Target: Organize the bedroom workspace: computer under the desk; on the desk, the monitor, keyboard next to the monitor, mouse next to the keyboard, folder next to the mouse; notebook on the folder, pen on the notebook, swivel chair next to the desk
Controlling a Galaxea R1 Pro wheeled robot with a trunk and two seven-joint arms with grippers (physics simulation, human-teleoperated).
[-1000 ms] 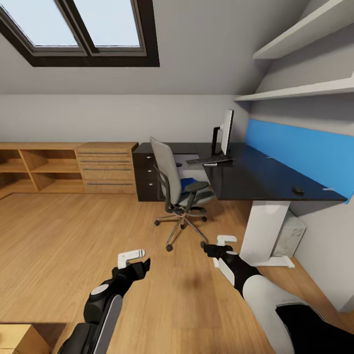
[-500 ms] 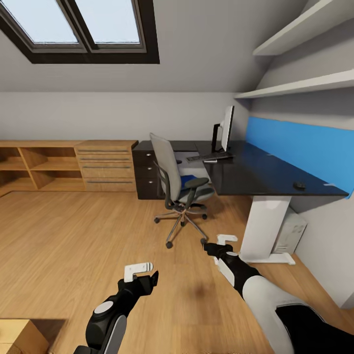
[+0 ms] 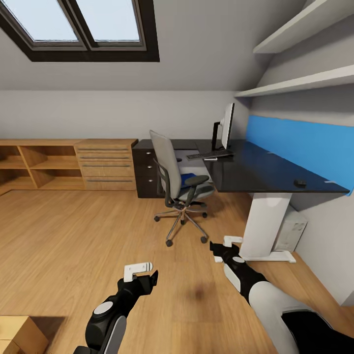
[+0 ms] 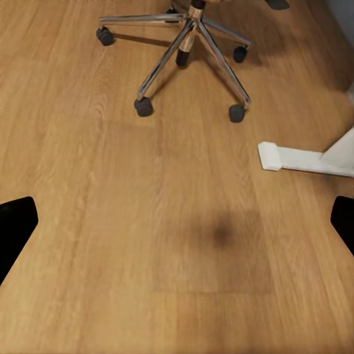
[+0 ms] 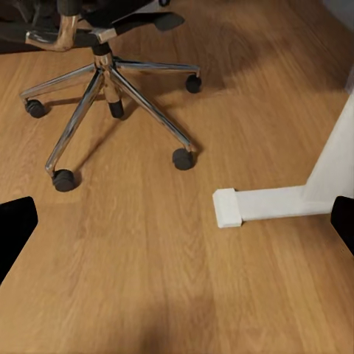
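Nearest the camera, the left gripper (image 3: 140,273) hangs over bare wood floor at about 7 o'clock in the head view, and the right gripper (image 3: 227,245) at about 5 o'clock; both are empty, and in each wrist view the black fingertips sit far apart at the picture's edges, so both stand wide. Just beyond the right gripper is the white foot of the worktop's leg (image 5: 262,204), with a pale computer tower (image 3: 291,230) tucked under the top behind it at 4 o'clock. Toward the centre stands the grey upholstered swivel chair with black armrests and chrome five-star base (image 3: 178,189), and the flat bright blue folder (image 3: 187,180) lies on its seat. Further off, the long glossy black L-shaped worktop (image 3: 255,172) carries a small black rounded mouse (image 3: 299,183) near its front end at 3 o'clock, well apart from the slim black keyboard (image 3: 209,155) and the wide thin monitor with pale back (image 3: 227,126) at about 1 o'clock. The step in hand looks like closing in on the chair to take the folder. To do it well, I would approach from the seat's open front, keep clear of the castors and the armrest, and slide a finger under the folder's free edge so the chair does not roll.
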